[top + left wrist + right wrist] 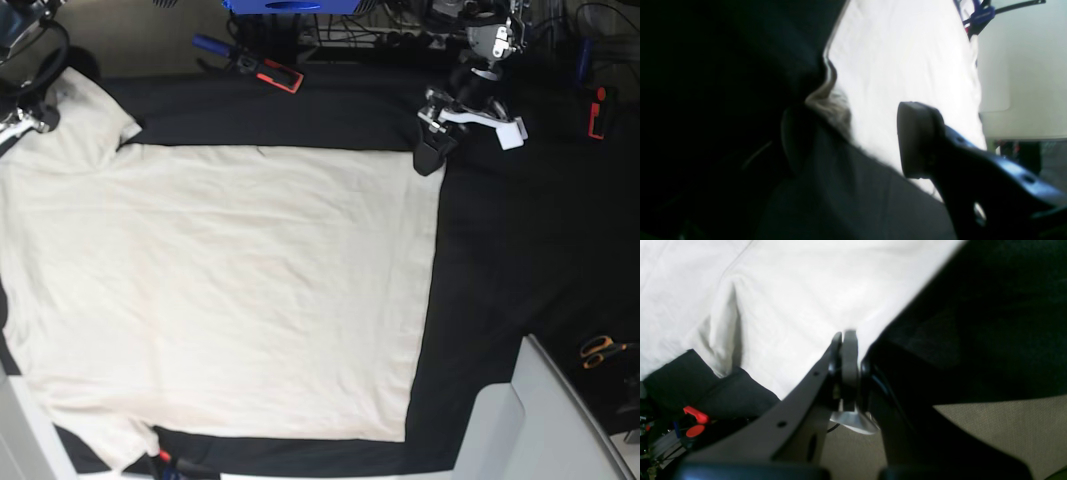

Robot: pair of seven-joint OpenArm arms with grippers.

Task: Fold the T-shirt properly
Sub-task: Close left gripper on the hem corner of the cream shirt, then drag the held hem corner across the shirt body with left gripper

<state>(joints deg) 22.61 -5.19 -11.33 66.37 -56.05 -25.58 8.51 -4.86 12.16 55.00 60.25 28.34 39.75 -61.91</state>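
Note:
The cream T-shirt point(230, 290) lies spread flat on the black surface point(500, 260), its sleeves toward the left of the base view. My left gripper point(853, 140) hovers at the shirt's far right corner point(432, 155). Its jaws stand open, one pad point(917, 140) over the cloth and the other finger point(793, 140) in shadow over the black surface. A rumpled bit of the shirt's edge point(830, 103) sits between them. In the right wrist view my right gripper point(845, 340) is shut on the T-shirt's edge point(853, 421), and a scrap of cloth shows behind the pads.
Along the back edge lie a red-handled tool point(275, 72), a blue box point(290, 5) and cables. A red item point(595, 110) sits at the far right and orange scissors point(600, 350) at the right edge. A pale grey bin point(530, 420) fills the near right corner.

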